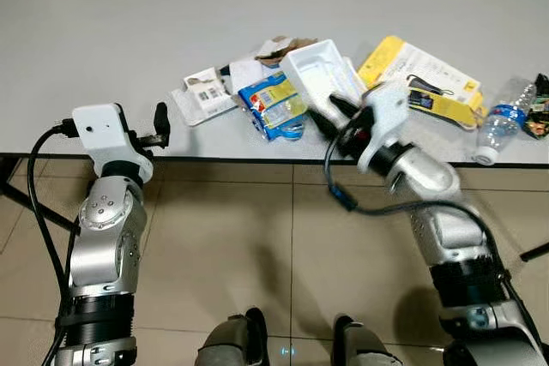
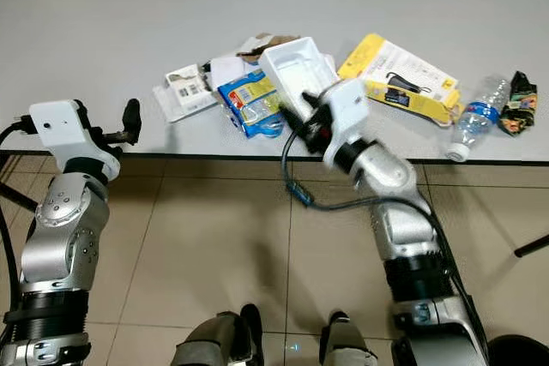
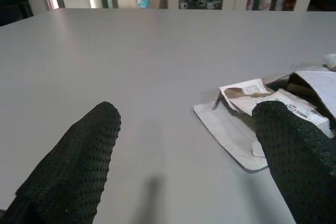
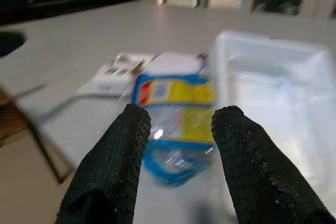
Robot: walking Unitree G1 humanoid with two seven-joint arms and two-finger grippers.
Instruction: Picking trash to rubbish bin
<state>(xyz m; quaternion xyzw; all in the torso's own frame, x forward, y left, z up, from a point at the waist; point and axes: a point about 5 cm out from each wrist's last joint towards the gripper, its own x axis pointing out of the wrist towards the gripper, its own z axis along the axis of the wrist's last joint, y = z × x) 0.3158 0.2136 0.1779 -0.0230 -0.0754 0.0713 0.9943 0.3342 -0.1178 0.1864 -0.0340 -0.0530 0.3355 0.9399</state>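
A grey table (image 1: 171,32) is seen from above, with a cluster of trash lying near its front edge and beige floor tiles (image 1: 232,246) below. The right gripper (image 1: 333,112) is held at the table edge, just in front of a blue-and-yellow snack wrapper (image 1: 273,105) and a white plastic tray (image 1: 322,75); its two black fingers (image 4: 118,166) are parted, and nothing is held between them. In the right wrist view the wrapper is framed in the gap between the fingers, with the tray just beside it; this view is blurred, so contact with the wrapper cannot be confirmed.

The left gripper (image 1: 160,126) is held at the table edge, well to the left of the trash. Its fingers (image 3: 73,166) are spread wide and empty. Ahead of it, white printed paper packaging (image 3: 252,114) lies flat on the table.

Behind the wrapper, torn brown cardboard (image 1: 287,47) and white paper scraps (image 1: 249,70) are piled together. To the right of the tray, a yellow-and-white product box (image 1: 425,79) lies flat, with a small black item pictured on it. Further right, a clear plastic bottle (image 1: 506,117) with a blue label lies on its side near the edge, and a dark crumpled wrapper (image 2: 517,102) lies just beyond it.
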